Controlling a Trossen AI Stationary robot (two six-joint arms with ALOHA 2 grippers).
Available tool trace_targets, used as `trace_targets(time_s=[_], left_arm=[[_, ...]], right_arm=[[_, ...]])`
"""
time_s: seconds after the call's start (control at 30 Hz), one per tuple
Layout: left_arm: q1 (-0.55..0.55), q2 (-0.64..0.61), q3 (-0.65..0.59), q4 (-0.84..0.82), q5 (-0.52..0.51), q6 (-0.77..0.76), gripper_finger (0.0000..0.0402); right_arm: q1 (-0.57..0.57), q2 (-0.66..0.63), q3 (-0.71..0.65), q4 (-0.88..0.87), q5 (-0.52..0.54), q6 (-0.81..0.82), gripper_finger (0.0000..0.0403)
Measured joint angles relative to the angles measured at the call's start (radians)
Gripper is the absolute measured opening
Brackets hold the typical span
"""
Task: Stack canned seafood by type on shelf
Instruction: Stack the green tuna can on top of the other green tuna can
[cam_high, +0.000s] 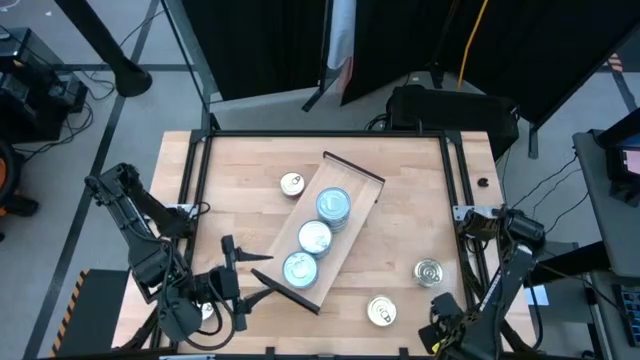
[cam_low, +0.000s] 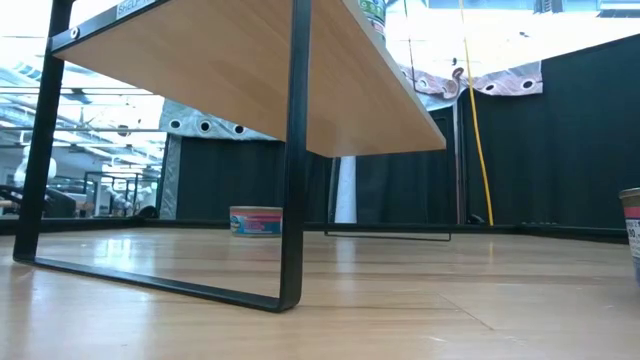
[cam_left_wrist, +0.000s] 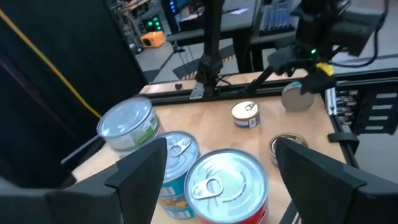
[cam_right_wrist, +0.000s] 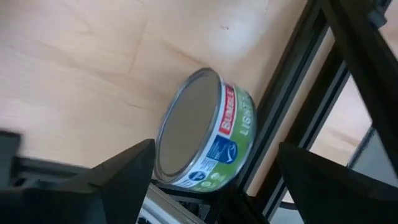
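Shelf (cam_high: 362, 192) lying diagonal mid-table, three tin stacks (cam_high: 315, 238) along it, loose tins (cam_high: 428, 270) around (several), left gripper (cam_high: 236, 282) spread beside its near end, right gripper (cam_right_wrist: 211, 171) spread before a green-labelled tin (cam_right_wrist: 205, 138)

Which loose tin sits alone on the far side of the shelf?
The gold-top tin, left of the shelf toward the far edge. Other loose tins lie near the right arm.

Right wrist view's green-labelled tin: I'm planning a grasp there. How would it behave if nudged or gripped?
The tin looks like rigid metal, so it should hold under a squeeze. Its round wall and smooth bare face suggest it may slip, or roll if on edge. The right gripper stands open before it.
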Motion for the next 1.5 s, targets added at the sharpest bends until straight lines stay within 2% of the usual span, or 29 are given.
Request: trace_targets(time_s=[0.53,0.67,0.8,1.07,1.3,1.4,1.5], left_arm=[[0.0,-0.006,0.0,0.019,0.046,0.099,0.0301],[0.0,-0.006,0.0,0.017,0.047,0.098,0.0301],[0.0,-0.006,0.0,0.015,0.047,0.097,0.0301],[0.0,-0.006,0.0,0.017,0.047,0.093,0.0301],[0.0,-0.006,0.0,0.015,0.047,0.072,0.0301],[0.0,-0.006,0.0,0.015,0.047,0.075,0.0301],[0.0,-0.006,0.0,0.015,0.045,0.078,0.0301]], right_arm=[[0.018,0.104,-0.011,0.062,-0.001,-0.003,0.0314],[0.021,0.104,-0.022,0.055,0.044,-0.02,0.0306],[0.02,0.104,-0.039,0.047,0.083,-0.051,0.0261],[0.02,0.103,-0.059,0.068,0.102,-0.124,0.0116],[0.02,0.043,-0.006,0.062,0.112,-0.18,0.0115],[0.021,0.001,0.047,0.047,0.222,-0.2,0.0115],[0.019,-0.046,0.113,-0.02,0.437,-0.244,0.0117]])
